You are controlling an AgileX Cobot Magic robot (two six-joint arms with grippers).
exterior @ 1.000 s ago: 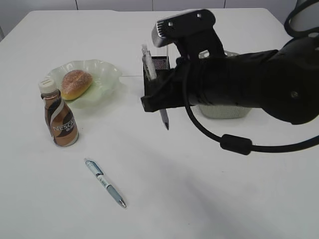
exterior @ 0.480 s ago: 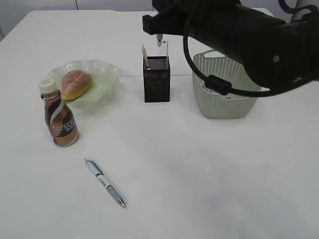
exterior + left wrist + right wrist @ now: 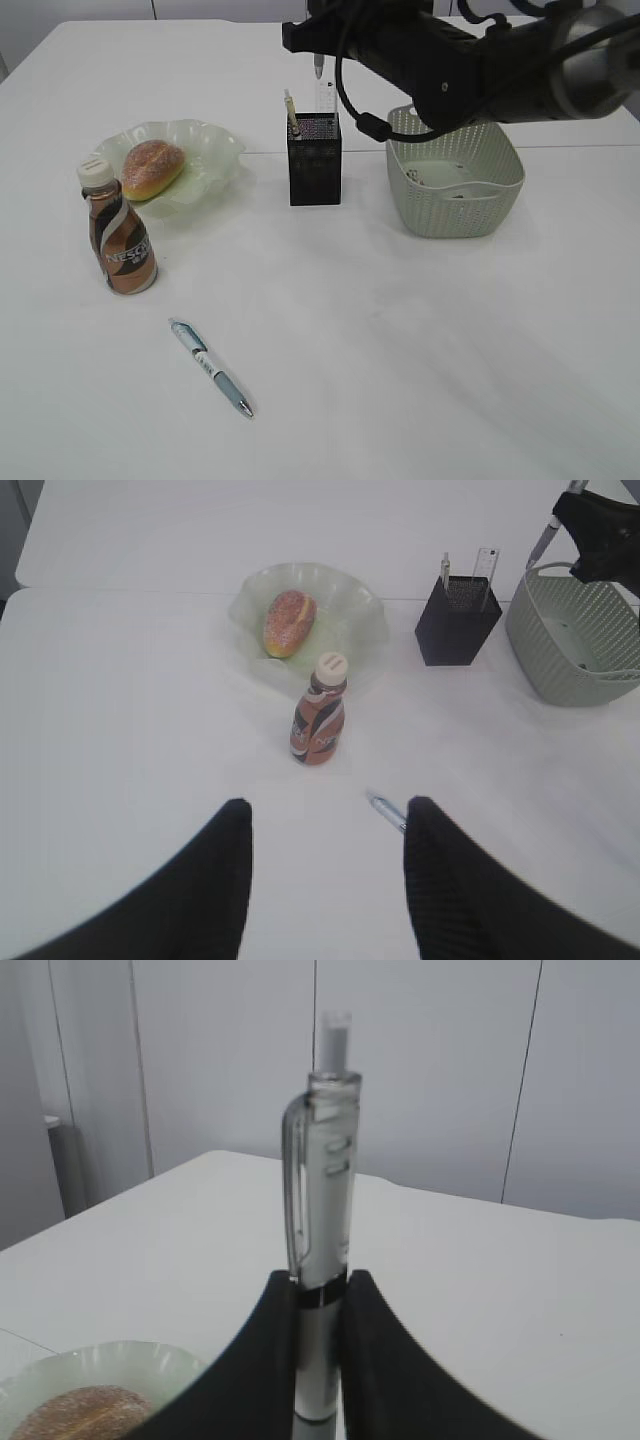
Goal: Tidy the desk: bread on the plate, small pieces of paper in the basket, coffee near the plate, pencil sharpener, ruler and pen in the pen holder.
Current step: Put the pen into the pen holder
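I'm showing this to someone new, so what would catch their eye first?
The black right arm reaching across the back of the table, its jaws shut on an upright pen above the pen holder. Next, the brown coffee bottle at front left beside the plate with bread, and a second pen lying alone near the front.

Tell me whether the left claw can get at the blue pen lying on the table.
Probably yes. The left claw is open, holds nothing, and hovers well above and back from the blue pen; only bare table lies between them.
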